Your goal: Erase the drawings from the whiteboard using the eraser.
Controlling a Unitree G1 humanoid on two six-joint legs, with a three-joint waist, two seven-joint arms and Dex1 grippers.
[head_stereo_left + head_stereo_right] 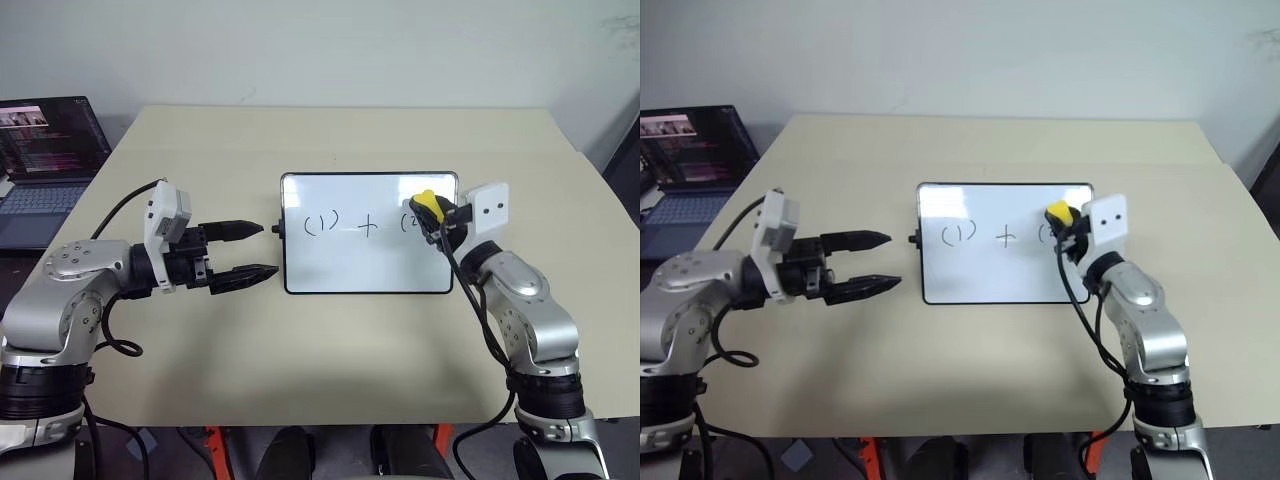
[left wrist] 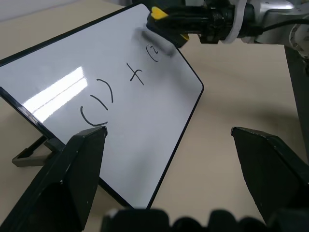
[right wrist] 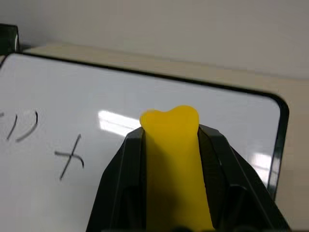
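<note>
The whiteboard (image 1: 340, 270) stands propped on the table's middle, black-framed and glossy. The drawings (image 1: 322, 223) read "(1) +" and the start of "(2" in thin black marker; the rest of the last mark is hidden behind the eraser. My right gripper (image 1: 436, 215) is shut on the yellow eraser (image 1: 426, 204), which sits over the board's upper right, at the "(2" mark. In the right wrist view the eraser (image 3: 175, 159) is squeezed between the two black fingers. My left gripper (image 1: 250, 250) hangs open just left of the board's left edge, nothing between its fingers.
A laptop (image 1: 45, 165) with a lit screen stands off the table's left side. The beige table (image 1: 330, 370) has bare surface in front of and behind the board. A small black knob (image 1: 277, 229) sticks out at the board's left edge.
</note>
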